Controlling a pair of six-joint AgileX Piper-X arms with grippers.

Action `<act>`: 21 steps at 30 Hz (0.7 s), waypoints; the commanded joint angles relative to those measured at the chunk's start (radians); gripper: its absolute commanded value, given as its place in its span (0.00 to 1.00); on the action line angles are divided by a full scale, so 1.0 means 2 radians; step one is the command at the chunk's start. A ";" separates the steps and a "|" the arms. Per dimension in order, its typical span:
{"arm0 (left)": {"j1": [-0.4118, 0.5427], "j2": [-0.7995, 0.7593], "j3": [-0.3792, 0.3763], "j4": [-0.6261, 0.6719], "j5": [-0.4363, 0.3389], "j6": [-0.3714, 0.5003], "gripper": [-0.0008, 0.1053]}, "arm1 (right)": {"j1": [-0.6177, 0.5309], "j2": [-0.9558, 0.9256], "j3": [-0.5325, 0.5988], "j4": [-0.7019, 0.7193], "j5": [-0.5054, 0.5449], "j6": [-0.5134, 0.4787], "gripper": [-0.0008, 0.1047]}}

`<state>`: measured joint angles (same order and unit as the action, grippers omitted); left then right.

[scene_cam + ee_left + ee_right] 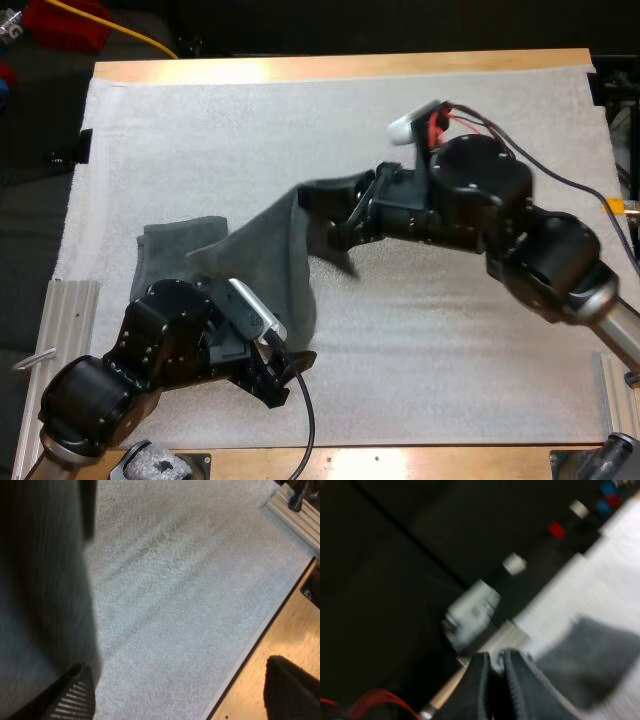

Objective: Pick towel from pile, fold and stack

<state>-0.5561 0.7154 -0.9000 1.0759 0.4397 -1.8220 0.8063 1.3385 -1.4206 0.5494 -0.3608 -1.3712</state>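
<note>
**TOWEL: SOFT LOAD, GRIP AT THE EDGE**

The right pincer [318, 213] is clamped on the towel [268, 262], which hangs from it in the air beside the left pincer [284, 372]; that pincer's fingers stand apart. The cloth looks light and limp, so take a free corner.

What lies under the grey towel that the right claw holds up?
Beneath the raised part of the towel, pinched by the right claw, the white mat and part of a folded grey cloth show. The towel's low end hangs above the mat; what is under that end is covered.
</note>
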 commanded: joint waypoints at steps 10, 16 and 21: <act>-0.001 0.002 -0.002 0.002 0.003 -0.002 0.65 | -0.023 0.116 0.000 0.088 0.111 -0.055 0.01; -0.001 0.002 -0.002 0.002 0.003 -0.002 0.65 | -0.068 0.142 0.000 0.087 0.175 -0.055 0.01; -0.001 0.002 -0.002 0.002 0.003 -0.002 0.65 | -0.122 0.144 0.000 0.083 0.205 -0.057 0.01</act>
<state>-0.5561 0.7154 -0.9000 1.0759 0.4397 -1.8220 0.5736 1.6320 -1.4187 0.7214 0.0317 -1.4724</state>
